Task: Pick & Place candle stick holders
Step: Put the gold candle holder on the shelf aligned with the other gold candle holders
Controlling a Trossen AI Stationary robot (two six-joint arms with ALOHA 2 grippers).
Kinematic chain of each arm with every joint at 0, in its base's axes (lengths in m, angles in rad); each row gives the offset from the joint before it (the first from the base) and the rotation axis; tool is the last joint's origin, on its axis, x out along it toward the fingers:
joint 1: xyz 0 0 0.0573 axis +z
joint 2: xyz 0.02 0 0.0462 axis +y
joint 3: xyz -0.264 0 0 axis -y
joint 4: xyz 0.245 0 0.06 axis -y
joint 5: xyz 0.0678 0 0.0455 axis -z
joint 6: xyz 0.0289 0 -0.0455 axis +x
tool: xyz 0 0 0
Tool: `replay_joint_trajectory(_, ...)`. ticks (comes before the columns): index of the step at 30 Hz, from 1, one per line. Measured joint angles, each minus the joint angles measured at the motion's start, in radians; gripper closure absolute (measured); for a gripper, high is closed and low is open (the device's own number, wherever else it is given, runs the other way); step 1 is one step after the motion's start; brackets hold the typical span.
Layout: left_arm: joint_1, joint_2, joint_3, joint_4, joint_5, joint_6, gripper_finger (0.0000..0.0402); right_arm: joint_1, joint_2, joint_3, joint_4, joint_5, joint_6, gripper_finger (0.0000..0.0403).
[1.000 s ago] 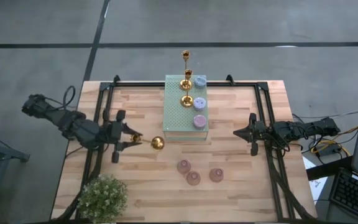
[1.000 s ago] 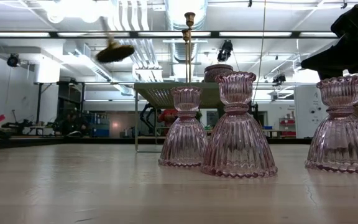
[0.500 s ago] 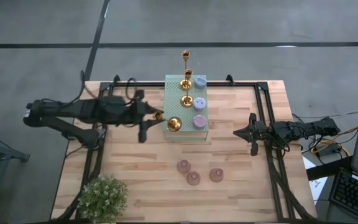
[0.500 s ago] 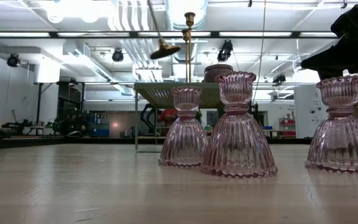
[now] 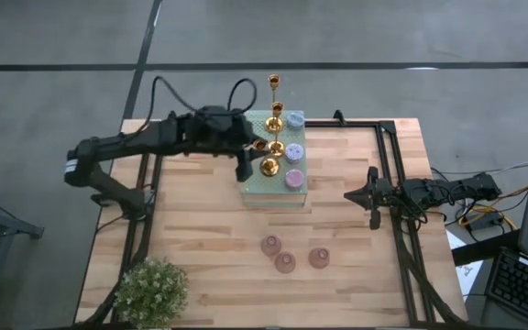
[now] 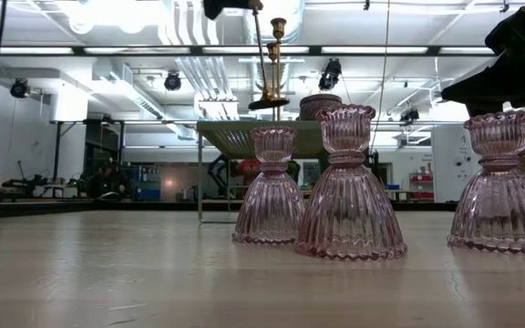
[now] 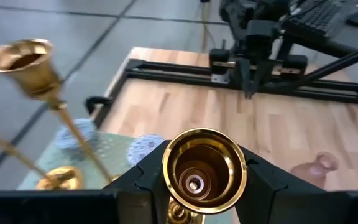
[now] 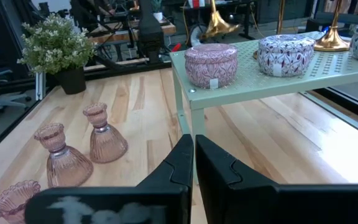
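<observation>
My left gripper (image 5: 248, 149) is over the pale green perforated block (image 5: 257, 183), shut on a shiny gold candle stick holder (image 6: 264, 64) whose round base (image 5: 269, 167) hangs just above the block's top. Two more gold holders (image 5: 274, 122) (image 5: 276, 148) stand on their bases on the block, with three squat lidded tins (image 5: 293, 151) in a row beside them. Three pinkish glass holders (image 5: 285, 255) stand on the table nearer the front. My right gripper (image 5: 370, 196) is shut and empty, to the right of the block. My left gripper pinches the gold holder at its top end, just under the cup (image 7: 204, 169), between its two fingers (image 7: 146, 180). The holder hangs below the fingers, nearly upright and a little tilted. Its base (image 6: 269, 102) is down and clear of the block.
A bushy potted plant (image 5: 152, 290) stands at the table's near left corner. Black rails (image 5: 394, 183) run along the table's left, right and far sides. Bare wood lies between the block and the right arm.
My left gripper has carried the gold holder from the table's left-middle toward the far edge and right, up over the green block. The holder has stayed hanging roughly upright, base down.
</observation>
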Motion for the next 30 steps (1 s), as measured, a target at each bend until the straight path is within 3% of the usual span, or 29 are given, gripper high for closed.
replay_joint_trajectory(3,0.026,0.048,0.04,-0.028,0.054,-0.018,0.0266,0.0,0.0,0.0,0.0,0.0,0.0,0.039)
replay_joint_trajectory(14,0.061,0.14,0.066,-0.026,0.103,-0.052,0.0266,0.0,0.0,0.0,0.0,0.0,0.0,0.039)
replay_joint_trajectory(30,0.062,0.158,0.072,-0.003,0.141,-0.05,0.0256,0.0,0.0,0.0,0.0,0.0,0.0,0.039)
